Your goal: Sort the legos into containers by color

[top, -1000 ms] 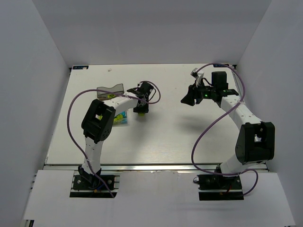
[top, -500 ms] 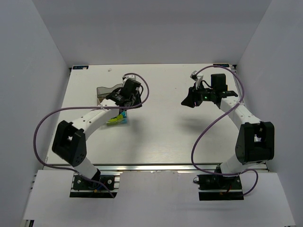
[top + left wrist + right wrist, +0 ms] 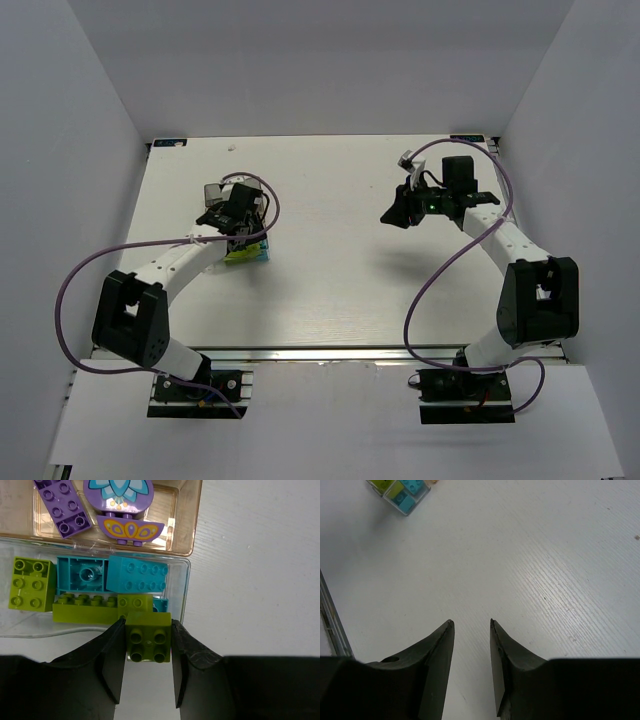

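Overhead, the left gripper (image 3: 242,232) hangs over the containers (image 3: 248,255) on the left of the table (image 3: 340,280); wrist and arm cover most of the trays there. Left wrist view only: the gripper is clenched on a lime-green brick (image 3: 147,644), studs up, at the near wall of the clear tray (image 3: 185,580). That tray holds more lime-green bricks (image 3: 27,584) and teal bricks (image 3: 137,575). The adjoining amber tray (image 3: 192,515) holds a purple brick (image 3: 62,505) and a purple flower piece (image 3: 120,495). The right gripper (image 3: 471,625) is well apart, its jaws parted over bare table, with a corner of the clear tray far off.
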`<state>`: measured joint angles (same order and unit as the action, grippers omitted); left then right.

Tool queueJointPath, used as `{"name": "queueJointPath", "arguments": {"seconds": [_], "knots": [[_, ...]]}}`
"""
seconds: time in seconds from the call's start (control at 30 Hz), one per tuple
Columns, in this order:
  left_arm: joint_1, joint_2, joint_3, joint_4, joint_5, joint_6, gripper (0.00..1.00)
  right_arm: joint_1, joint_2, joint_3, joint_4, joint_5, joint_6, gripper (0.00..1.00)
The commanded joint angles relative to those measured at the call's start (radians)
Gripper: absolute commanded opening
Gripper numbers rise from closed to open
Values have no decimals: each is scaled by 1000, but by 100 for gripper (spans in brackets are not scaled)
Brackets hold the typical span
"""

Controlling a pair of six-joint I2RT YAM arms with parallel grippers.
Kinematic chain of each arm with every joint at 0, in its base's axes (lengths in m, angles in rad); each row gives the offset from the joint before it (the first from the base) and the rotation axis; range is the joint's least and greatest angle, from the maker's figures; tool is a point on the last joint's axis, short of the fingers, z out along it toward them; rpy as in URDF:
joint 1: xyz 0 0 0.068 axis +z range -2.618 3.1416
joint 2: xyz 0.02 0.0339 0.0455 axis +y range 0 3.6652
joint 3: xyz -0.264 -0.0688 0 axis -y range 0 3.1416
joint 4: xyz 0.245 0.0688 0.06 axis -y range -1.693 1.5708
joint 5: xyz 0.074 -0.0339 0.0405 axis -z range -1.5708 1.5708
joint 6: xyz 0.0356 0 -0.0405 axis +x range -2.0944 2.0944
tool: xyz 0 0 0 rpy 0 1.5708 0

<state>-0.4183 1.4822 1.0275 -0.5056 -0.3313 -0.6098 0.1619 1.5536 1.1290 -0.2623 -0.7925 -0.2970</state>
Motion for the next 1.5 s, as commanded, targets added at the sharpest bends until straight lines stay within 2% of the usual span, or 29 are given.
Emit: {"name": "queueJointPath", "arguments": {"seconds": [0.0, 0.07, 0.17, 0.33, 0.53, 0.63, 0.87, 1.03, 1.07, 1.1, 1.13, 1.17, 1.3, 1.47], "knots": [[15, -36, -4, 53, 15, 18, 10, 7, -17, 3, 0, -22, -13, 40], [21, -17, -3, 61, 20, 27, 11, 8, -20, 0, -2, -19, -14, 40], [27, 3, 2, 65, 18, 36, 20, 8, -24, -3, -3, -13, -16, 41], [33, 30, 22, 81, 6, 47, 48, 13, -27, -6, -8, -13, -21, 42], [33, 61, 57, 70, 0, 53, 68, 13, -29, 0, -17, -8, -31, 43], [33, 47, 63, 70, -5, 47, 98, 13, -32, 3, -28, -4, -44, 43], [33, -38, 88, 50, -12, 32, 98, 13, -30, 20, -58, 12, -74, 44], [33, -140, 59, 67, 18, 18, 98, 13, -29, 64, -101, 48, -120, 48], [33, -172, 51, 71, 27, 16, 98, 13, -29, 77, -113, 53, -135, 51], [33, -187, 37, 76, 47, 16, 98, 13, -27, 84, -126, 58, -148, 61], [33, -204, 29, 88, 60, 19, 98, 13, -26, 92, -141, 71, -165, 65], [33, -220, 23, 93, 69, 21, 98, 13, -27, 106, -161, 81, -181, 87], [33, -295, 9, 107, 112, 36, 98, 11, -61, 97, -125, 211, -254, 89], [33, -358, -12, 127, 124, 48, 98, 1, -93, 113, -55, 418, -153, 89]]}}
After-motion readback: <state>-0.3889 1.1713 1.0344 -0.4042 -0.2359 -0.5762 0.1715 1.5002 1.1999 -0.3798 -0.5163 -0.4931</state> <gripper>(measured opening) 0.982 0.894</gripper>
